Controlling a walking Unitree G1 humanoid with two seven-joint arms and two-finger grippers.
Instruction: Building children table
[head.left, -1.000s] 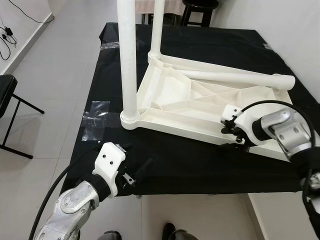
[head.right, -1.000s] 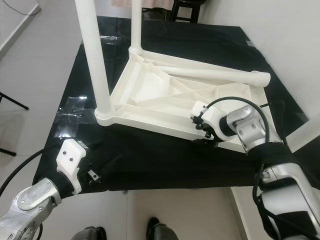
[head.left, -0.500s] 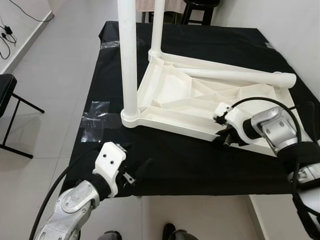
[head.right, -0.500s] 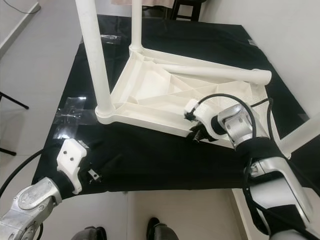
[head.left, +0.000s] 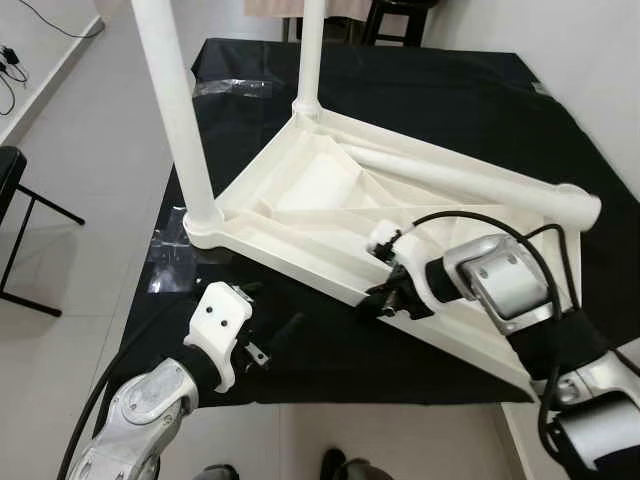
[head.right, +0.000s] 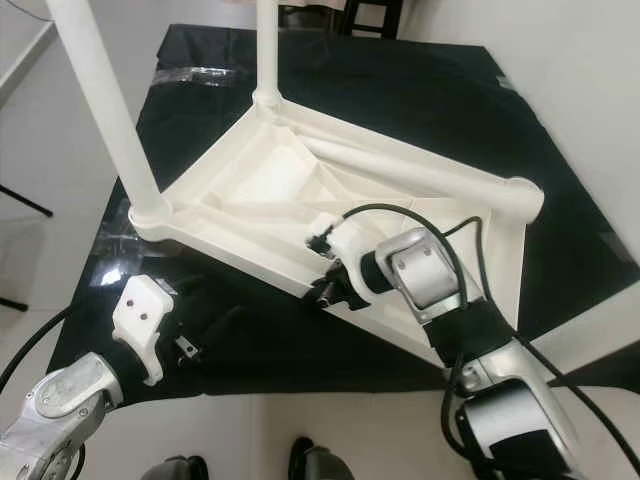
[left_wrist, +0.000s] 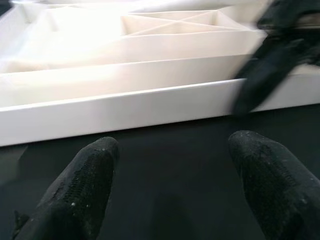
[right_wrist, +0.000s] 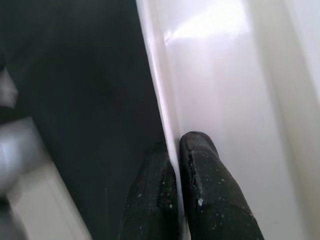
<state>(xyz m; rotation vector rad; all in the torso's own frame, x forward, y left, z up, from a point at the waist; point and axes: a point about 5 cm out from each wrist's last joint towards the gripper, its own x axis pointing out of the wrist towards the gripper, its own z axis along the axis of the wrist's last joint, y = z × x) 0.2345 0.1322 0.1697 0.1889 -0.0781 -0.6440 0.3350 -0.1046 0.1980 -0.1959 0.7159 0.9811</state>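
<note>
Swung round since a second ago, the tabletop (head.left: 330, 215) lies upside down mid-cloth (head.left: 420, 90), its left corner at nine o'clock. Right gripper (head.left: 382, 298) pinches its near rim to turn it; left gripper (left_wrist: 170, 190) waits, fingers spread, near six o'clock.

Right gripper (head.left: 383, 300) pinching shut, silver arm reaching inward across the front — left gripper (left_wrist: 170, 185) hovering low, fingers spread apart.

upright legs (head.left: 175, 110) stand at the tabletop's (head.left: 330, 210) left end
</note>
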